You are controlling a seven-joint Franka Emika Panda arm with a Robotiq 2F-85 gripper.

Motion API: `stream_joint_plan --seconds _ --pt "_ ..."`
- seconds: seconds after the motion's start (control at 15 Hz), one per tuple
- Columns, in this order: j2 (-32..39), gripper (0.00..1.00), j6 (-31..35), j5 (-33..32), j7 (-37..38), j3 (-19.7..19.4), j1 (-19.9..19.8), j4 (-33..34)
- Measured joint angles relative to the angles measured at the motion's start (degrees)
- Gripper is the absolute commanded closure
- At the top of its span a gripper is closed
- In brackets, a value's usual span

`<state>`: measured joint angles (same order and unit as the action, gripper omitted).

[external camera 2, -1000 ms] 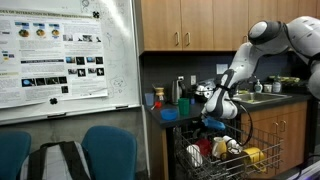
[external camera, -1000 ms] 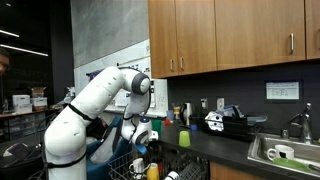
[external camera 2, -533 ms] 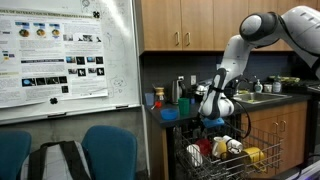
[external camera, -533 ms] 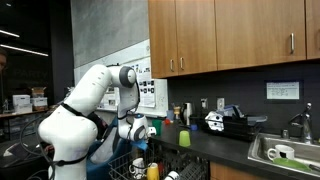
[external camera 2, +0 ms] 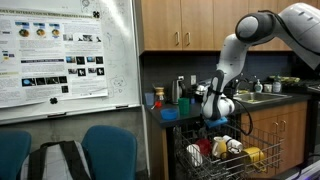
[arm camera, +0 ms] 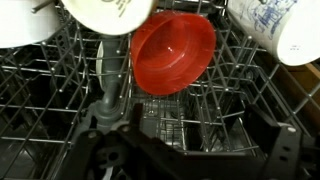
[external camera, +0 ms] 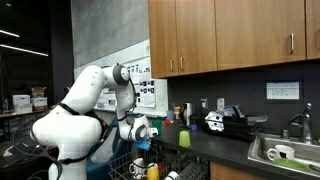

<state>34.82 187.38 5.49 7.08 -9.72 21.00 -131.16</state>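
Over the wire rack (arm camera: pixel 235 112) of the pulled-out dishwasher, hanging low with the gripper (arm camera: pixel 190 138) pointing down at a slant. Keeping the jaws spread wide, gripping and touching nothing, with only bare wire showing between them. Facing one red bowl (arm camera: pixel 175 50) just ahead of the fingertips: smooth, glossy, round, looking like plastic, leaning on its edge among the tines with its hollow turned toward the wrist camera. Sitting close to the bowl but apart from it.

Counting three white cups along the far rim of the wrist view, all glazed and rounded: one (arm camera: pixel 20 22) at a corner, one (arm camera: pixel 110 12) touching the bowl's upper edge and carrying faint print, and one (arm camera: pixel 275 30) at the opposite corner carrying a blue pattern. Passing beside one grey upright piece (arm camera: pixel 103 85), matte and narrow, too blurred to name.

Showing in both exterior views as a white, rounded arm bending down to the gripper (external camera 2: pixel 215 118) (external camera: pixel 141 142) over the thin, pale, grid-shaped rack (external camera 2: pixel 262 150). Standing beside a dark countertop (external camera: pixel 225 148) with two green cups (external camera: pixel 184 138), under smooth brown wooden cabinets (external camera: pixel 230 35).
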Motion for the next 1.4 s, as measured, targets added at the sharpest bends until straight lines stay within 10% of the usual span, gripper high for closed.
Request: stream_joint_plan --seconds 1.4 --pt "8.7 0.03 0.1 0.0 0.0 -1.8 -0.1 3.9"
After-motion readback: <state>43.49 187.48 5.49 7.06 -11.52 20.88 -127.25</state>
